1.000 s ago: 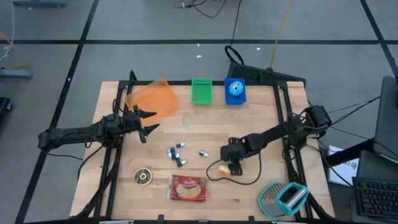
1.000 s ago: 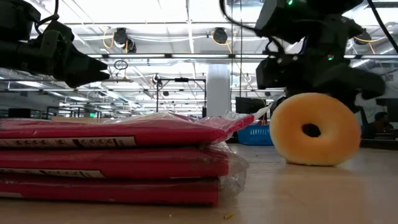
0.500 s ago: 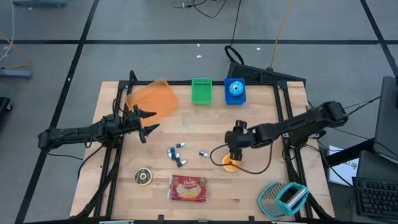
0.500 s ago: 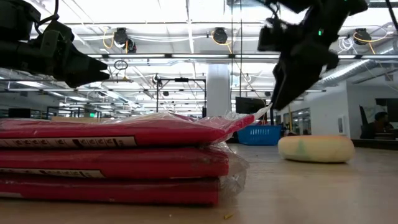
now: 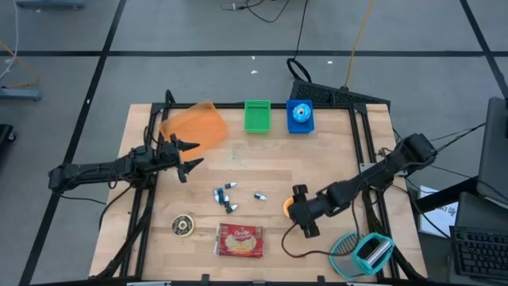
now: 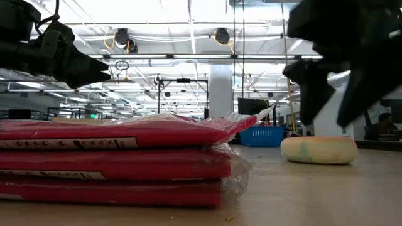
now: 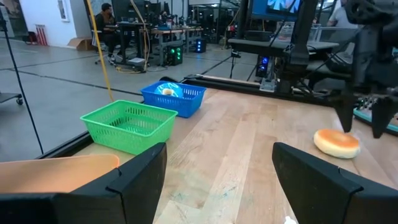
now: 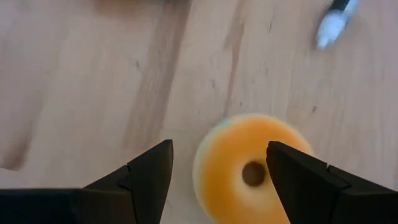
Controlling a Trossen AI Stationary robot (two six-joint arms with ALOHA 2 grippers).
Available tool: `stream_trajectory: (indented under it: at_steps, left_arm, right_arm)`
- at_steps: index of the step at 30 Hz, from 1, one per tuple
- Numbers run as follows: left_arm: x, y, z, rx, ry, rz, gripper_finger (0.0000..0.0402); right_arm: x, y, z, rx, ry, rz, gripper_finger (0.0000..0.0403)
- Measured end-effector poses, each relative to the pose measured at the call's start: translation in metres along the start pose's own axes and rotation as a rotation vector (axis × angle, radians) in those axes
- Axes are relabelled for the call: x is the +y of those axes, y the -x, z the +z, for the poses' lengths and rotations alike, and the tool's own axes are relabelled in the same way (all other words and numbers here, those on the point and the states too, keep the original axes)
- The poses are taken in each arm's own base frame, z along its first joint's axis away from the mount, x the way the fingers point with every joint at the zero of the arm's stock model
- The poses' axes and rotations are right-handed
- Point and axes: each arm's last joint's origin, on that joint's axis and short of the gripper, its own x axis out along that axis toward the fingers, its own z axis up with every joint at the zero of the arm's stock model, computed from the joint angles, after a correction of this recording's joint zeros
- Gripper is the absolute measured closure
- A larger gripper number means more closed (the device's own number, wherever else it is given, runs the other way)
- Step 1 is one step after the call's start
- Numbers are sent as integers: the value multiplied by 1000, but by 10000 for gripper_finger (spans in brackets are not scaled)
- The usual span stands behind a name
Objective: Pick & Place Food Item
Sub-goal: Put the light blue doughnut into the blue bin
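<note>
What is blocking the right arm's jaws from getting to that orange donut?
Nothing visible. The donut lies flat on bare wood of the table, and the right gripper hangs just above it with its jaws open. The small blue-and-white pieces lie off to one side.

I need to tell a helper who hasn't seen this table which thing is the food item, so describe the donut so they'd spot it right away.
On the wooden table, look toward the right arm's open claw in the front right part. The donut lies flat just beside that claw. It is the only round orange ring with a hole; the nearby small white and blue pieces are much smaller.
</note>
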Motion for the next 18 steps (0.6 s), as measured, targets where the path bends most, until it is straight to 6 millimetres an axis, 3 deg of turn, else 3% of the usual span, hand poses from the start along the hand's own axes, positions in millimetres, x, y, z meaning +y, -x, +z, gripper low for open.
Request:
stream_trajectory:
  at_steps: [8,18]
  left_arm:
    - [0,0,0,0,0,0,105]
    - [0,0,0,0,0,0,105]
  right_arm:
    - [-4,-20,-8,89,20,-57,155]
    - [-18,3,-8,59,93,-338,177]
